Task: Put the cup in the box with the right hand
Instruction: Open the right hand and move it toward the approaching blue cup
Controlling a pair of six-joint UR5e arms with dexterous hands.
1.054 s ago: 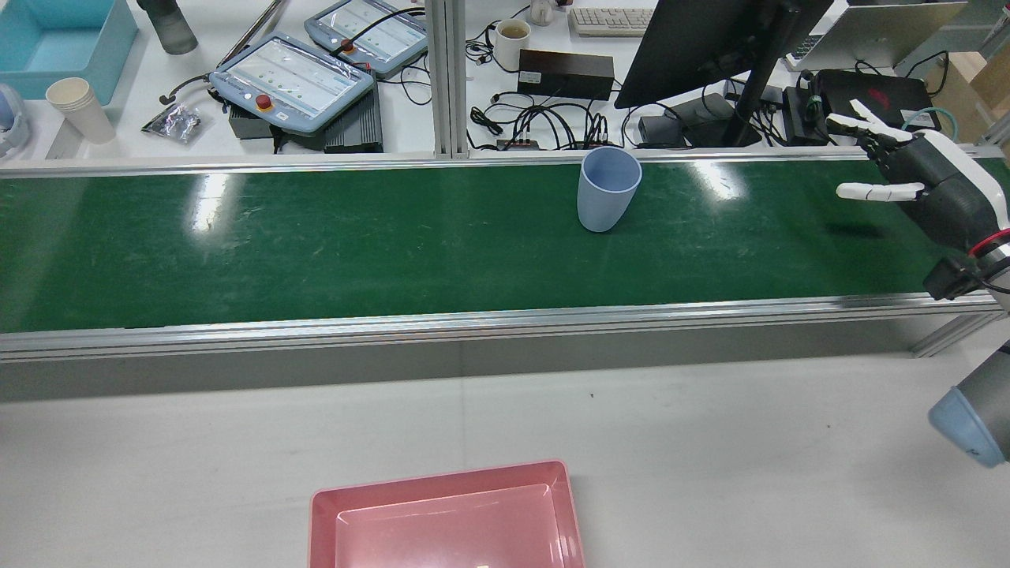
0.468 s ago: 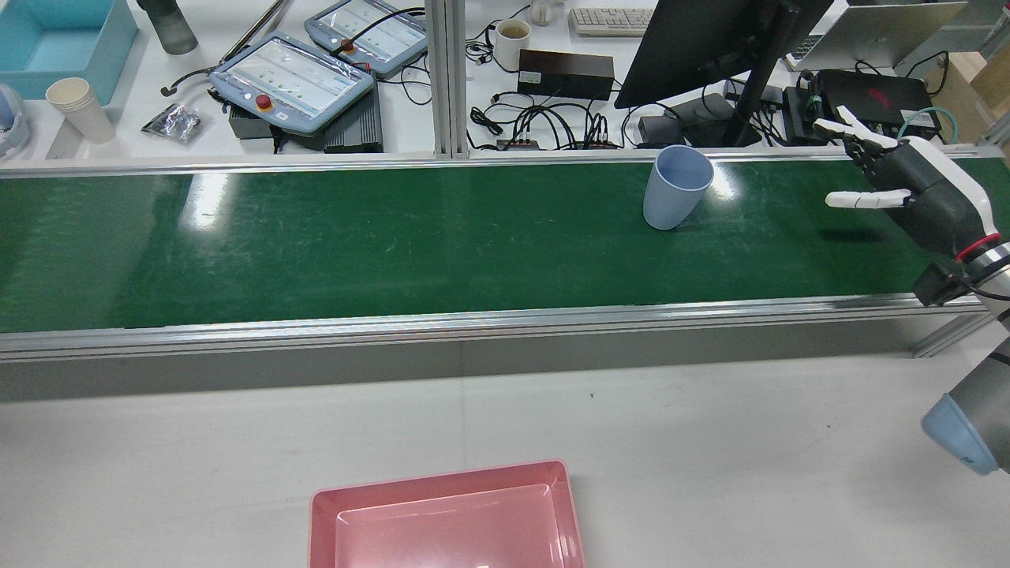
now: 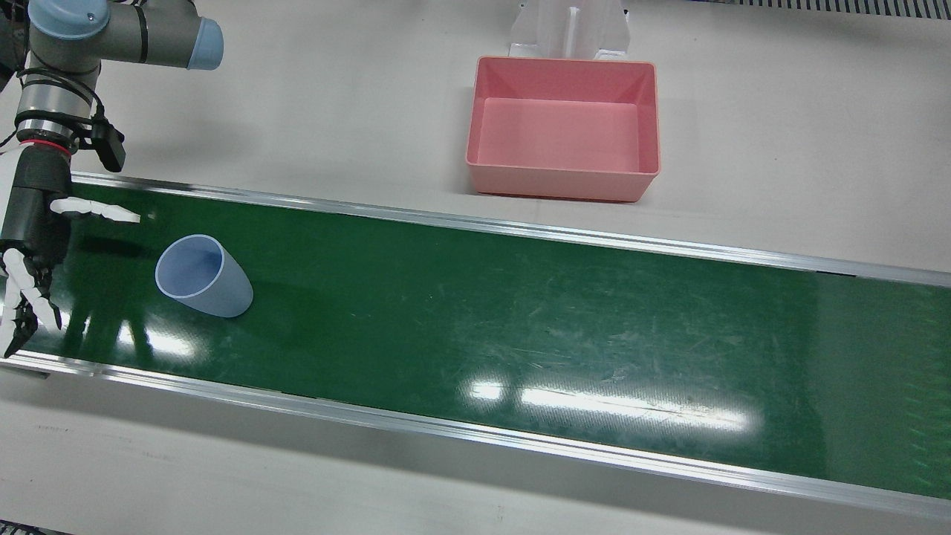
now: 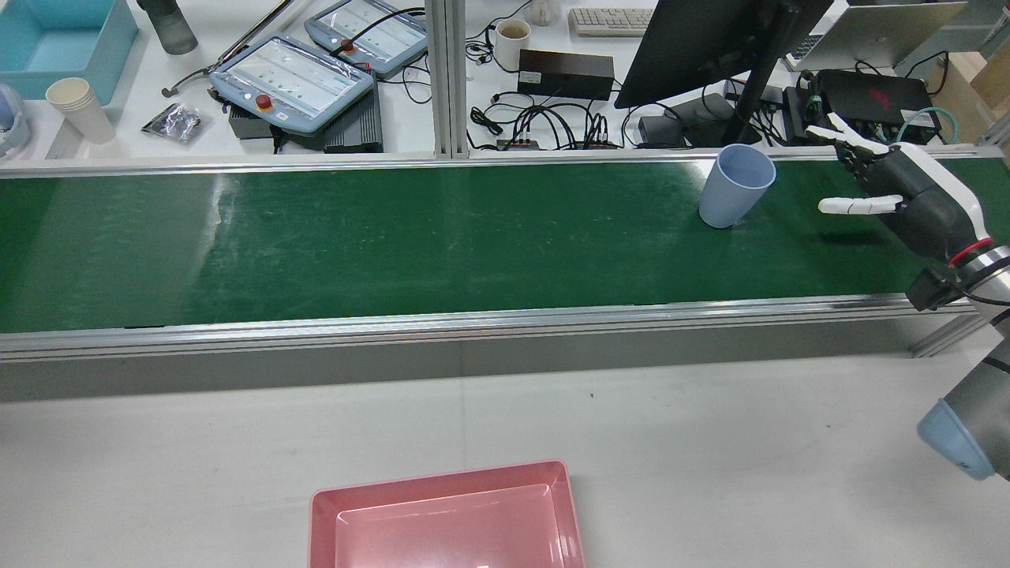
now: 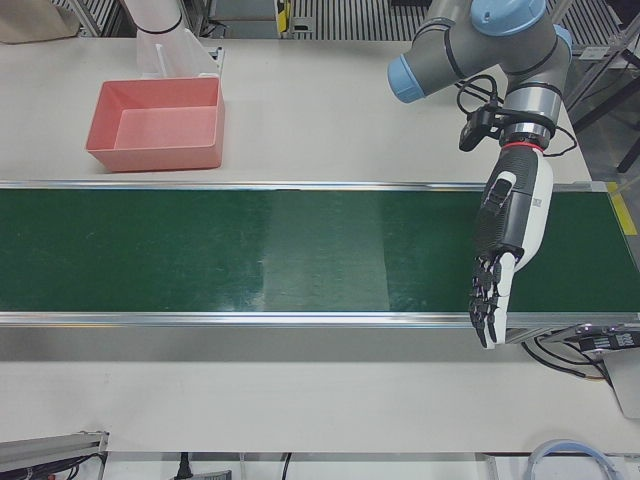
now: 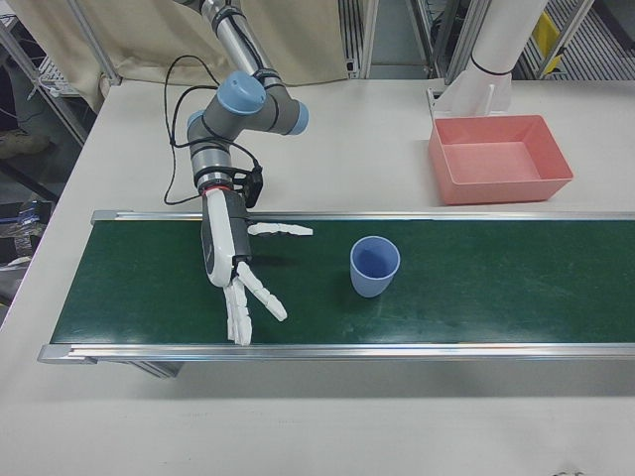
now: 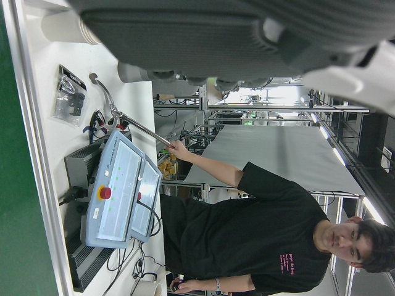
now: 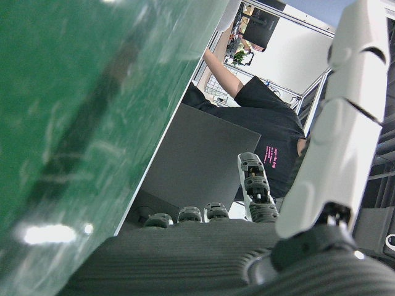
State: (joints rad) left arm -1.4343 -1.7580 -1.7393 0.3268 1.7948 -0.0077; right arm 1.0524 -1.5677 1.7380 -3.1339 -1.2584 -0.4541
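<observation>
The right robot hand hangs low over the green belt, fingers spread apart and holding nothing; one white finger sticks out sideways toward the cup while the rest point toward the operators' edge of the belt. In the rear view this robot hand sits at the right end of the belt, with the cup near it but apart, a strip of bare green between the outstretched finger and the cup wall. In the front view the right robot hand is at the left edge and the cup stands just beyond the finger's reach.

The cup is pale blue, upright, mouth open upward, standing on the belt nearer its operators' edge.

The left robot hand hangs over the other end of the belt in the left-front view, fingers extended and slightly apart, pointing down toward the operators' rail, gripping nothing.

The pink box rests on the white surface on the robot's side of the belt, well apart from the cup, and nothing lies in it. In the rear view, teach pendants, a monitor and a paper cup stack sit on the desk beyond the belt.
</observation>
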